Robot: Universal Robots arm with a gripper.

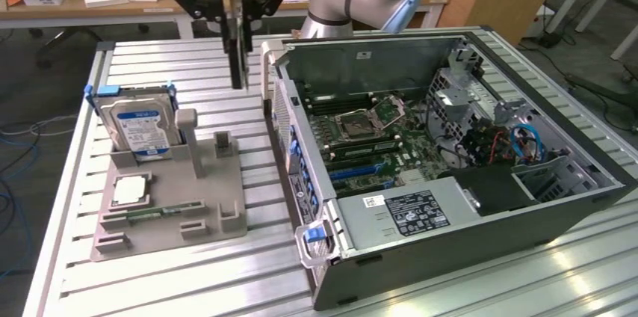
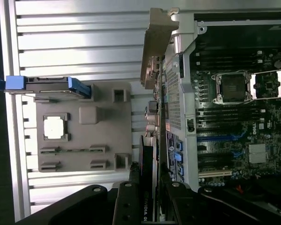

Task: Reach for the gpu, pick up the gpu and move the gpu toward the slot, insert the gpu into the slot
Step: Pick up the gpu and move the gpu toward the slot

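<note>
**You are carrying the gpu toward the open computer case.**

At the exterior view's left, the hard drive [image 1: 143, 124] is standing in the grey fixture [image 1: 169, 212] on the table [image 1: 149, 279]. Beside it, the claw [image 1: 236, 16] is clamping the gpu [image 1: 237, 55], which is hanging upright above the table, just outside the computer case [image 1: 449, 205]. Further right, the blue slot [image 1: 357, 170] is sitting on the motherboard [image 1: 399, 134], well apart from the card. Doing this step well likely means lifting the card clear over the case wall, holding it upright, and lining its lower edge up parallel with the slot, the bracket [image 2: 157, 42] facing the case's rear.
</note>
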